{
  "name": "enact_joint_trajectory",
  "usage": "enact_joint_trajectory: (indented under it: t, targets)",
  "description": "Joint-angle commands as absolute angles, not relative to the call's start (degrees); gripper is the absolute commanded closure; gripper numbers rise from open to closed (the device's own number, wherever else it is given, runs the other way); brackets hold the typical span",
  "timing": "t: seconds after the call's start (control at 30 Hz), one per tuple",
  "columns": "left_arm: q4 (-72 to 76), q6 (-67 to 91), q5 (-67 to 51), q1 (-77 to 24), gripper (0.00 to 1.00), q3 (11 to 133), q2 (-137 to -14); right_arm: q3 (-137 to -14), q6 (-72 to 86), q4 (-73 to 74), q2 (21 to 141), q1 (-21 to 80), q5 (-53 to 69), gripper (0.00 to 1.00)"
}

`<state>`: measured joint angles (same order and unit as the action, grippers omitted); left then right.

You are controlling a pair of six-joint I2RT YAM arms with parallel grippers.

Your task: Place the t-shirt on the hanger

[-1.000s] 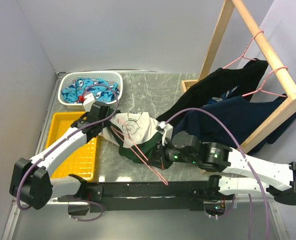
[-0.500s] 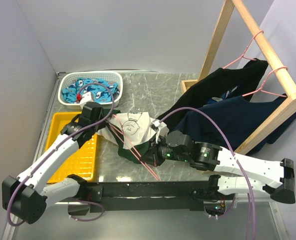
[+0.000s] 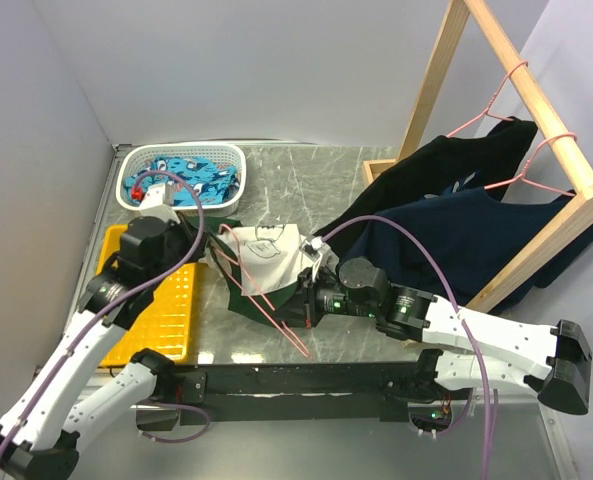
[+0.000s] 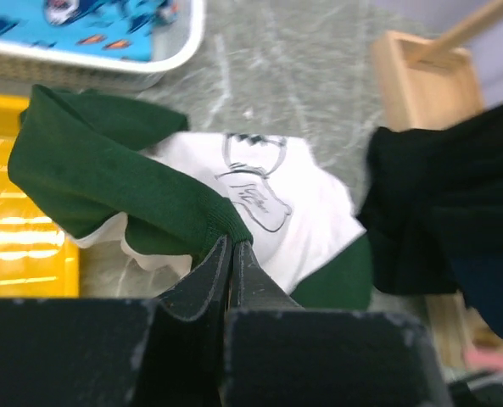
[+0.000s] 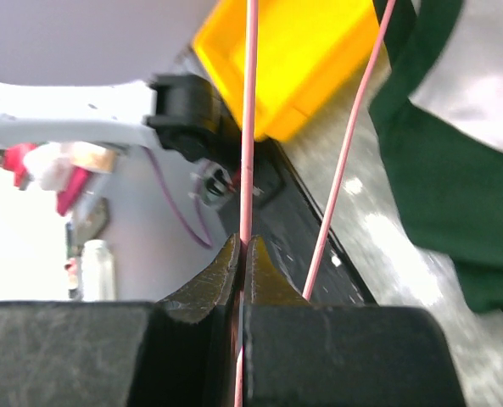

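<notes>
The t-shirt [image 3: 268,252] lies bunched on the marble table, off-white printed front up, dark green edges around it. My left gripper [image 3: 212,244] is shut on the shirt's green ribbed edge [image 4: 183,212]; the jaws [image 4: 232,244] meet on that cloth. The pink wire hanger [image 3: 298,343] runs slantwise across and partly under the shirt toward the near edge. My right gripper [image 3: 304,305] is shut on one hanger wire [image 5: 248,127], pinched at the jaw tips [image 5: 243,246]. A second hanger wire [image 5: 353,144] passes just right of them, beside the shirt's green hem [image 5: 455,170].
A white basket [image 3: 231,152] with bright blue patterned cloth stands at the back left, with a yellow tray [image 3: 146,300] in front of it. At right a wooden rack [image 3: 536,110] carries dark shirts [image 3: 456,225] on pink hangers, hanging close to my right arm.
My left arm has risen, lifting the shirt's green edge with it. The right gripper and hanger have shifted left and a little farther back. Both grips held.
</notes>
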<state>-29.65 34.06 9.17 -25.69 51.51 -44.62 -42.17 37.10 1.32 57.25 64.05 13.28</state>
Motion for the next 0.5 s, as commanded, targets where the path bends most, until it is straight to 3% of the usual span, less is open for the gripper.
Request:
enact_joint_trajectory:
  t: [0.0, 0.3, 0.47]
  targets:
    - [-27.78, 28.66, 0.55, -25.58, 0.99, 55.81, -41.31, -44.64, 37.79, -11.14, 58.09, 62.32, 19.5, 1.0]
    - [-30.24, 24.61, -1.84, -25.66, 0.99, 59.85, -42.01, -46.14, 39.46, -17.74, 59.32, 57.22, 21.1, 1.0]
    - [-29.27, 24.0, -4.05, -25.75, 0.99, 60.73, -42.01, -47.63, 40.6, -25.73, 66.17, 57.3, 23.46, 1.0]
